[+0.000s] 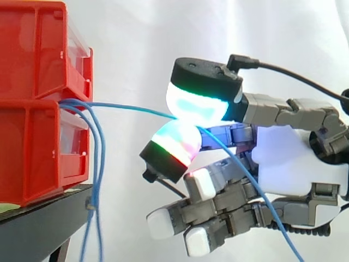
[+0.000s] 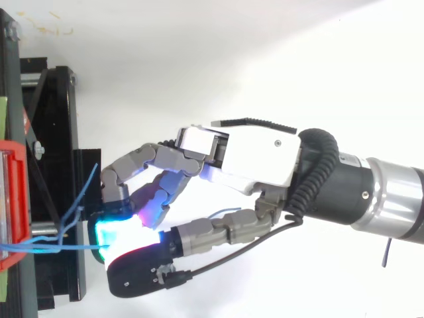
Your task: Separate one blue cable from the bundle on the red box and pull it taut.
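Your robot hand (image 1: 294,158) is closed in a pinch on one blue cable (image 1: 131,109): in the side view two glowing pads (image 1: 196,101) meet, one above the other, with the cable caught between them, while the other fingers are curled in below the palm. From the pinch the cable runs away from the fingertips in a nearly straight line, rising slightly, to the gap between the upper red box (image 1: 32,54) and the lower red box (image 1: 32,153), which are stacked beyond the fingertips. Behind the pinch, the same cable passes across the palm and drops away below the wrist. The rest of the bundle (image 1: 98,180) hangs loose down the front of the lower red box, well apart from the robot hand. Both boxes sit on the black stand (image 1: 38,229). From the top view you can see the pinched strand (image 2: 46,248) reaching straight out from the lit pads toward the box edge.
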Robot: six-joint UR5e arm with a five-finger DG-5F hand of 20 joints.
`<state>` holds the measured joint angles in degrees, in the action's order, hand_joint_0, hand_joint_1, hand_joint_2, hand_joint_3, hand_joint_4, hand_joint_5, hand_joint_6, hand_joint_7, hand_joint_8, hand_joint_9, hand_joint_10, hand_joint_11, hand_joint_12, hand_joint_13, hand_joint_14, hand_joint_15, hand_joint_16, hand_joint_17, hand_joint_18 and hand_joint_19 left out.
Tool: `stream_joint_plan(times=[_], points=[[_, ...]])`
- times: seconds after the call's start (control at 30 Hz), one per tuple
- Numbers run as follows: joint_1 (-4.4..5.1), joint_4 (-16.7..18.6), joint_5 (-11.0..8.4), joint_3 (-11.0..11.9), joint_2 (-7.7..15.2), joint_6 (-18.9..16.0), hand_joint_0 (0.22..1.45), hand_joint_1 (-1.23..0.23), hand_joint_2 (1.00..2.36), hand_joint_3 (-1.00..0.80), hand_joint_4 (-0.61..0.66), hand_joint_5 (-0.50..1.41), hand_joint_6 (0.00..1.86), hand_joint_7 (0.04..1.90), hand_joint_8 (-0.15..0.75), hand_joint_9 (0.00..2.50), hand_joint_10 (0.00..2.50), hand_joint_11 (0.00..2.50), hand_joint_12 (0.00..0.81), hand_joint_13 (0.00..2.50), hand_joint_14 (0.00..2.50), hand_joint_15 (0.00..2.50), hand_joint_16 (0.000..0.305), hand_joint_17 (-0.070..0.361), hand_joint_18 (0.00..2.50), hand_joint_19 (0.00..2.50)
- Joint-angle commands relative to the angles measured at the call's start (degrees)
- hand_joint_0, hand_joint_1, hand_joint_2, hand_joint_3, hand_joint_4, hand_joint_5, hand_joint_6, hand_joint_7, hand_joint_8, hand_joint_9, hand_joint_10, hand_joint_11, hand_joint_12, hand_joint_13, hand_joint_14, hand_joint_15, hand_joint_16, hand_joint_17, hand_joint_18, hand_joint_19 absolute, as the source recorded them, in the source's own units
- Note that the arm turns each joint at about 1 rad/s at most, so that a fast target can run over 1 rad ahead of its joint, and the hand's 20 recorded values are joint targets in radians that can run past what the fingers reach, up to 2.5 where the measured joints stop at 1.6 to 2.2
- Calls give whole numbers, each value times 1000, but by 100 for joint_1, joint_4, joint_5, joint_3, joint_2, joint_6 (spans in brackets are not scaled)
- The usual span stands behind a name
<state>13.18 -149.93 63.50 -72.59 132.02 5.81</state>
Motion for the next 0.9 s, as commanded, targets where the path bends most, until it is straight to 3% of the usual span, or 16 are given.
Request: stream_joint_plan(times=[0.0,0.37,0.6,0.87], points=[[1,-238,-31,0,-106,25,645,-810,1006,125,-181,-133,913,1335,402,1219,14,670,447,880,10,332,54,122,923,397],[9,-792,-233,0,-220,52,666,-835,1001,133,-244,-127,912,1346,390,1241,16,661,447,890,10,330,54,121,923,379],[36,-1091,-567,-9,-264,105,666,-829,1003,122,-230,-132,915,1329,389,1229,14,659,441,868,10,322,54,121,874,375],[36,-1091,-567,0,-264,166,667,-829,1003,123,-229,-132,915,1330,391,1228,16,658,440,863,10,332,54,121,867,377]])
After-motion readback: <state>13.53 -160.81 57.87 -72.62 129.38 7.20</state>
